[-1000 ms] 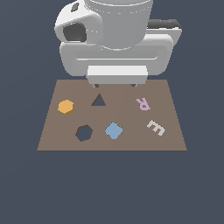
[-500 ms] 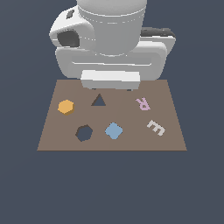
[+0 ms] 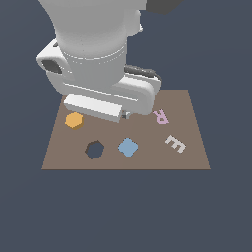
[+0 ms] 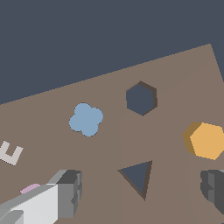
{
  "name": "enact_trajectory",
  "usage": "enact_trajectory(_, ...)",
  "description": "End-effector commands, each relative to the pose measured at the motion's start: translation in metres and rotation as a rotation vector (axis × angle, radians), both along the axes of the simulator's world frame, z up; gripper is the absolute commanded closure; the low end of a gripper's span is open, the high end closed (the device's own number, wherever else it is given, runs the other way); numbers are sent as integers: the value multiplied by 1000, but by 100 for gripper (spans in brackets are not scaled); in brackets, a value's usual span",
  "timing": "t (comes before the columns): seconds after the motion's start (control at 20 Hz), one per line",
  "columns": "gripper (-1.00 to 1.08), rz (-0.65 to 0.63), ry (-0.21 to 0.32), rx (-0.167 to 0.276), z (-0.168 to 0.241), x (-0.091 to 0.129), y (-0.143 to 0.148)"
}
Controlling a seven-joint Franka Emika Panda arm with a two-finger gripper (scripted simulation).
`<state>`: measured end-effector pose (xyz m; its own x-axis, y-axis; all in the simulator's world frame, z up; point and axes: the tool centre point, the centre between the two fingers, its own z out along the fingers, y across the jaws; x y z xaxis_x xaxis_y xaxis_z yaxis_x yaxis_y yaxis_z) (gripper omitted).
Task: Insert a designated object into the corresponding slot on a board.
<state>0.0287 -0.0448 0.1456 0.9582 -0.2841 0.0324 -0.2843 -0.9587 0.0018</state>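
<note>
The gripper (image 4: 140, 192), fingers spread and empty, should centre over the orange hexagonal block (image 4: 204, 140) beside the slot (image 4: 141, 98); descend squarely.

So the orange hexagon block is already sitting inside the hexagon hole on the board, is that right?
No. The orange hexagon block lies on the board, apart from the hexagon hole, which is still empty. The exterior view shows this, and the wrist view agrees.
</note>
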Motion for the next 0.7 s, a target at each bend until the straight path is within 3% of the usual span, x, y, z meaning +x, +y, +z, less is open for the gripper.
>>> enact_trajectory(0.0, -92, -99, 4, 2, -13, 2, -18)
enact_trajectory(0.65, -92, -605, 20, 15, -77, -17, -105)
